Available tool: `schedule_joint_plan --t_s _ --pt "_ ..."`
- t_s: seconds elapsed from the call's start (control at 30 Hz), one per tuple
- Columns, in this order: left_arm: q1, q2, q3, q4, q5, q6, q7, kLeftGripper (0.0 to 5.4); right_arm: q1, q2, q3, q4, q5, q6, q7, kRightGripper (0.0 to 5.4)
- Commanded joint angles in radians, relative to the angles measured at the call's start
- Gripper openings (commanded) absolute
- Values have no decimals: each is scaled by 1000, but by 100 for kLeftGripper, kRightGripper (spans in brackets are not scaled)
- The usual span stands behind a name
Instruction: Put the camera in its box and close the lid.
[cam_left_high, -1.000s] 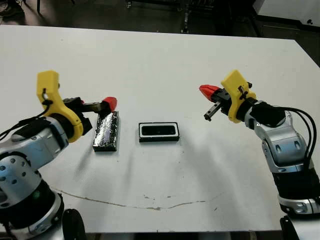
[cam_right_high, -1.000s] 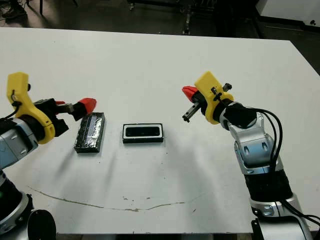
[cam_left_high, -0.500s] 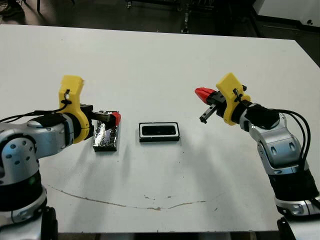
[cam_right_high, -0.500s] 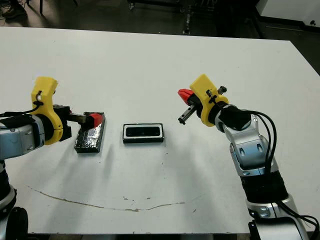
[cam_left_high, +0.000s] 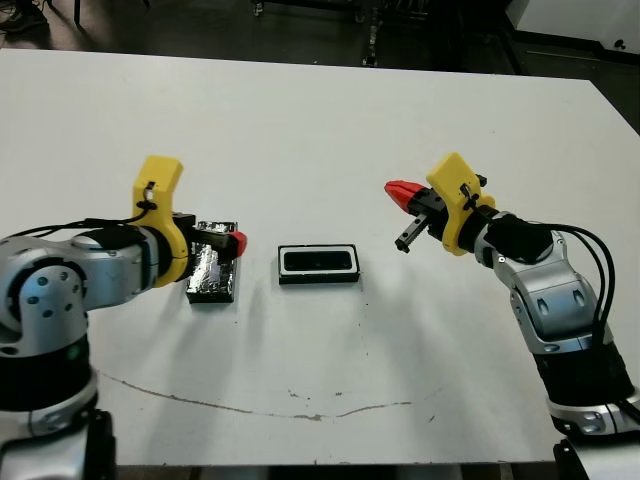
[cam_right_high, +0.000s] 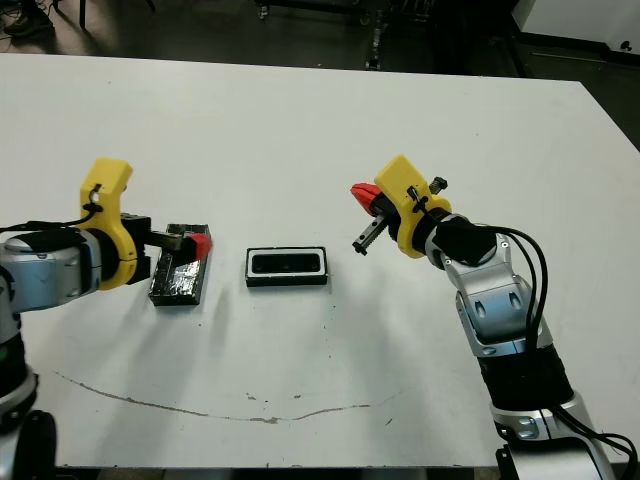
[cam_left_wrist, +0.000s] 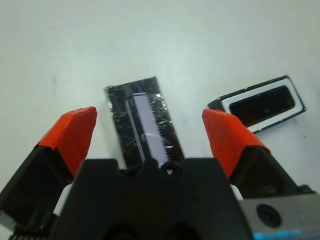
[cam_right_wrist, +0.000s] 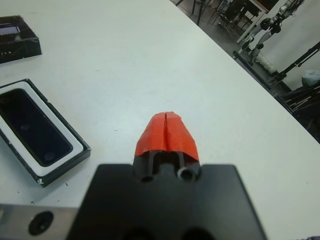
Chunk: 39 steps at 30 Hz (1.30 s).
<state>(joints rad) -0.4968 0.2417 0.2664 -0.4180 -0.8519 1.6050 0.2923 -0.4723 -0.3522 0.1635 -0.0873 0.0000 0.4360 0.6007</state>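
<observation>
The box (cam_left_high: 283, 264), a shallow black tray with a white lining, lies at the table's middle. The camera (cam_left_high: 318, 261) rests flat inside it as a dark slab. Left of the box lies the lid (cam_left_high: 208, 276), speckled and shiny. My left gripper (cam_left_high: 232, 243) hovers over the lid's far end, open, with one red fingertip (cam_left_wrist: 74, 131) on each side of the lid (cam_left_wrist: 142, 127) and nothing held. My right gripper (cam_left_high: 403, 192) is shut and empty, above the table to the right of the box (cam_right_wrist: 60, 167).
A thin dark scratch line (cam_left_high: 250, 408) runs across the white table near its front edge. The table's far edge meets a dark floor with stands (cam_left_high: 372, 30) beyond it.
My left gripper has moved down over the lid's far end. The right gripper has drifted slightly left toward the box.
</observation>
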Motion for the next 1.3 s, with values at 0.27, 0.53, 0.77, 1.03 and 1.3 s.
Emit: schedule_joint_plan --t_s 0.27,0.53,0.77,1.03,1.3 --pt "63 -64 32 -51 73 9 23 540 24 -15 3 -8 3 -1 0 1" --pt "82 -88 21 -84 145 9 11 540 34 -5 -7 -2 28 3 2 1" --pt "90 -87 8 -83 173 9 -7 540 34 -7 -5 -1 40 11 1 1" --pt "101 -50 -26 -79 195 9 -67 540 31 -9 -2 2 47 -2 6 1" --pt "121 -45 -40 -81 208 9 -90 540 30 -11 3 4 41 -17 3 1"
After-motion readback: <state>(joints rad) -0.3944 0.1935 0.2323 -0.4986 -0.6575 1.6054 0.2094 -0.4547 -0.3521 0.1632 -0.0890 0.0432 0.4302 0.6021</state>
